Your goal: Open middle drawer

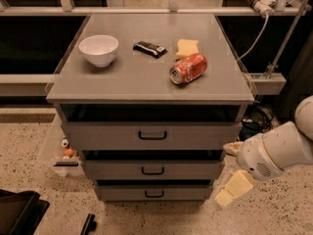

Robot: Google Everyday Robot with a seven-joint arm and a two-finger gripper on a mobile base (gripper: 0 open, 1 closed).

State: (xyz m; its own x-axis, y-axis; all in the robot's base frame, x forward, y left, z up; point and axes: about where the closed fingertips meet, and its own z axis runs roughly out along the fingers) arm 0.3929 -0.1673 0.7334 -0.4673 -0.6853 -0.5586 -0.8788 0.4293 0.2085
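The middle drawer [112,170] is the grey front between the taller top drawer [98,136] and the narrow bottom drawer [117,193]. Its small black bar handle [152,170] sits at its centre. All three fronts look shut. My gripper [228,173] is at the cabinet's lower right corner, level with the middle drawer and to the right of its front. Its cream fingers [237,186] are spread apart and hold nothing. It does not touch the handle.
On the cabinet top [122,82] are a white bowl [99,49], a black snack bar [150,48], a yellow sponge [187,48] and a red can [188,68] on its side. Cables [257,119] hang at the right. A clear bin [61,151] stands left of the cabinet.
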